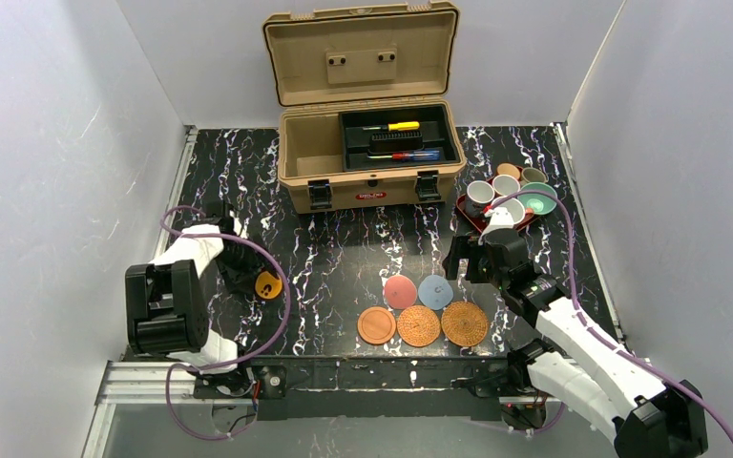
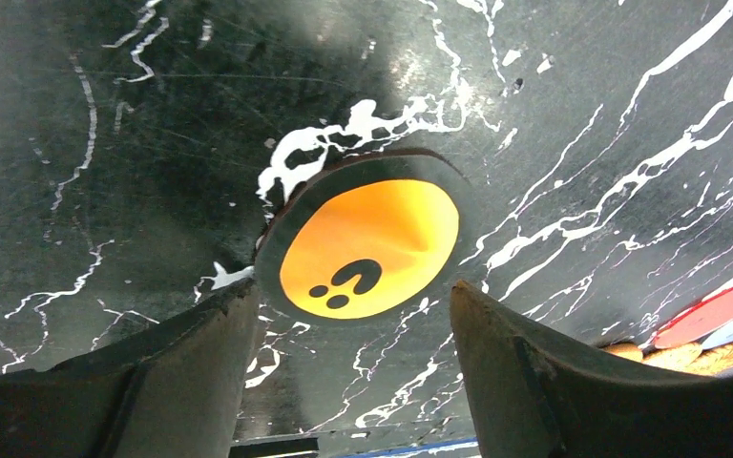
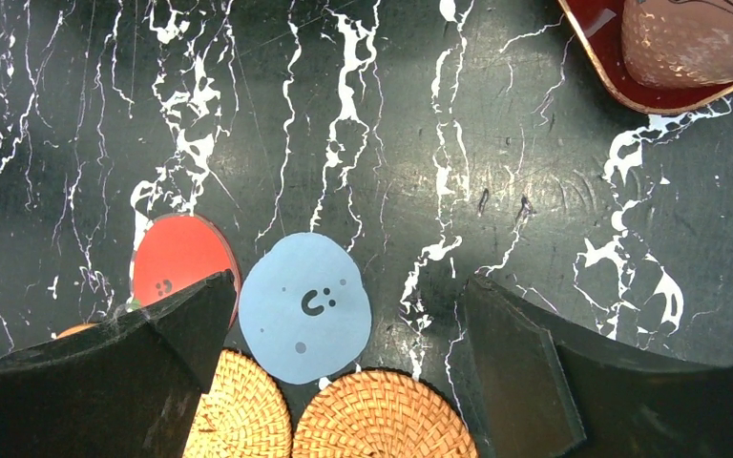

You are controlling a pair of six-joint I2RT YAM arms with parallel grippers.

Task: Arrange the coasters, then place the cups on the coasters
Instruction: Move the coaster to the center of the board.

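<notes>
**Desk stock, left to right: one coaster apart, five grouped, cups on tray**

1. Left fingers (image 2: 353, 291): low over the black marbled desk (image 1: 344, 248) at its left side. They straddle the near edge of the orange coaster (image 2: 367, 248) with black marks. The tips stand just at its rim on either side, and I cannot tell whether they press it or stand free.
2. Orange coaster: left side of the desk, well apart from the other discs.
3. Coaster group, near centre. Front row: smooth brown coaster (image 1: 376, 325), first woven coaster (image 1: 418, 325), second woven coaster (image 1: 464, 323), side by side. Back row: pinkish-red coaster (image 1: 400, 292) and blue-grey coaster (image 1: 435, 291), just beside each other.
4. Toolbox (image 1: 372, 181): tan, lid raised, at the far centre.
5. Right fingers (image 3: 348, 284): released, spread wide and holding nothing, above the blue-grey coaster.
6. Tray (image 1: 465, 212): dark red, far right. It carries the cups (image 1: 479, 194), including an orange cup (image 1: 509, 171), a grey-olive cup (image 1: 534, 176) and a teal cup (image 1: 538, 200). None is on a coaster.
</notes>
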